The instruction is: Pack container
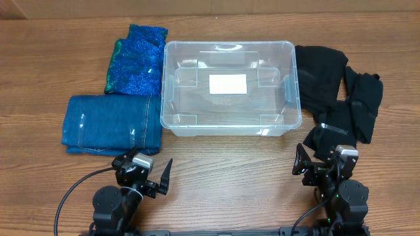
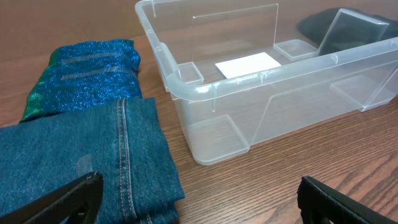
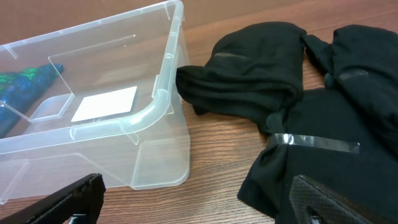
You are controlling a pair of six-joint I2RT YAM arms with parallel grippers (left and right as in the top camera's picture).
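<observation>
The clear plastic container [image 1: 230,128] stands empty at the table's middle, with a white label [image 1: 228,83] on its base. It also shows in the left wrist view [image 2: 205,87] and the right wrist view [image 3: 155,102]. Folded blue jeans [image 1: 111,123] lie left of it, with a sparkly blue-green cloth [image 1: 136,58] behind them. Black garments [image 1: 338,98] lie to its right. My left gripper [image 1: 146,174] is open and empty near the front edge, by the jeans [image 2: 81,158]. My right gripper [image 1: 321,165] is open and empty, at the black garments' [image 3: 323,124] near edge.
The wooden table [image 1: 230,170] has bare wood between the container and both grippers. Cables run from the arm bases at the front edge.
</observation>
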